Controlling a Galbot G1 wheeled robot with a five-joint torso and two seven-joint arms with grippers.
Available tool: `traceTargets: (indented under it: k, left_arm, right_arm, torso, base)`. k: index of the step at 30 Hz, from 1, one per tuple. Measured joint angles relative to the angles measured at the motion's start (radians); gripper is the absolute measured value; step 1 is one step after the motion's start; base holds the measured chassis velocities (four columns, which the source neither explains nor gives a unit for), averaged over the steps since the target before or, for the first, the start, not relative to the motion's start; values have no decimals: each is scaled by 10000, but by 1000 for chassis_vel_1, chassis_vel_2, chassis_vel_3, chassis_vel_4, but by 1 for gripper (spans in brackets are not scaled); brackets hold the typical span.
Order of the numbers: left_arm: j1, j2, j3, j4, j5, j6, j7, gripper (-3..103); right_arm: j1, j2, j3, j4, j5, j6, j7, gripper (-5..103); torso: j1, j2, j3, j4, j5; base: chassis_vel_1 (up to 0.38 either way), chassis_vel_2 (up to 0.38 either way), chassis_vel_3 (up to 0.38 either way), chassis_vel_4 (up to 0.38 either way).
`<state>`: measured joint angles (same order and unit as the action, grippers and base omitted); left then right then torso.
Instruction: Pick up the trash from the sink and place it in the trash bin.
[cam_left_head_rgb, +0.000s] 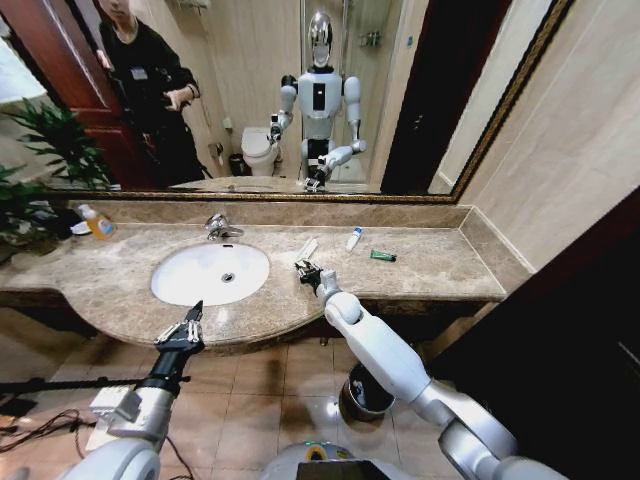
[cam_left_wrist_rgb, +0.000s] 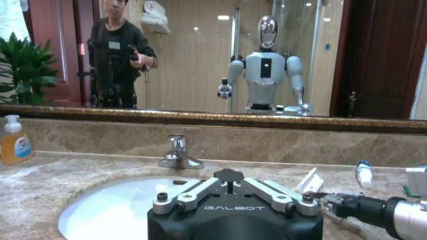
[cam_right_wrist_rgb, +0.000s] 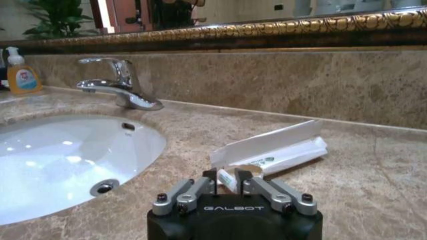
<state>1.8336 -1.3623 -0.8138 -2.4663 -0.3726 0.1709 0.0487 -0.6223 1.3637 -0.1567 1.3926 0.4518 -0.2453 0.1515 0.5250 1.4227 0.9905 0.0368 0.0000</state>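
The white oval sink (cam_left_head_rgb: 190, 285) sits in the brown marble countertop (cam_left_head_rgb: 430, 275). Right of the basin, my right gripper (cam_left_head_rgb: 305, 269) is low over the counter, closing on a small white bit of trash (cam_right_wrist_rgb: 226, 179). Just beyond it lies a white paper packet (cam_right_wrist_rgb: 270, 146) (cam_left_head_rgb: 307, 248). Farther right are a white tube with a blue cap (cam_left_head_rgb: 353, 238) and a small green tube (cam_left_head_rgb: 383, 256). My left gripper (cam_left_head_rgb: 184, 329) hovers shut and empty over the counter's front edge, before the basin (cam_left_wrist_rgb: 113, 207). The dark trash bin (cam_left_head_rgb: 364, 392) stands on the floor under the counter.
A chrome faucet (cam_left_head_rgb: 222, 228) stands behind the basin. An orange pump bottle (cam_left_head_rgb: 98, 222) is at the counter's back left, beside a plant (cam_left_head_rgb: 25, 205). A mirror runs along the wall behind. Cables lie on the tiled floor at left.
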Motion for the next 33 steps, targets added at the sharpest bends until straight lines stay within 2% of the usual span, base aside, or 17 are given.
traceTargets:
  k: [1, 4, 5, 7, 22, 33]
  left_arm:
    - [0, 0, 0, 0, 0, 0, 0, 0]
    - [0, 0, 0, 0, 0, 0, 0, 0]
    - [0, 0, 0, 0, 0, 0, 0, 0]
    - [0, 0, 0, 0, 0, 0, 0, 0]
    - [0, 0, 0, 0, 0, 0, 0, 0]
    - [0, 0, 0, 0, 0, 0, 0, 0]
  right_arm:
    - [0, 0, 0, 0, 0, 0, 0, 19]
    - [-81, 3, 35, 18, -19, 33, -9, 8]
    - [-81, 3, 35, 18, -19, 33, -9, 8]
    - [-113, 1, 51, 44, -31, 47, -10, 1]
    - [-686, -383, 450, 1657, 1, -63, 233, 0]
    - [-2586, -1585, 1397, 4833, 624, -702, 744, 0]
  torso:
    - [0, 0, 0, 0, 0]
    - [0, 0, 0, 0, 0]
    - [0, 0, 0, 0, 0]
    - [0, 0, 0, 0, 0]
    - [0, 0, 0, 0, 1]
    - [0, 0, 0, 0, 2]
  base:
    - [0, 0, 0, 0]
    - [0, 0, 0, 0]
    - [0, 0, 0, 0]
    - [0, 0, 0, 0]
    - [0, 0, 0, 0]
    - [0, 0, 0, 0]
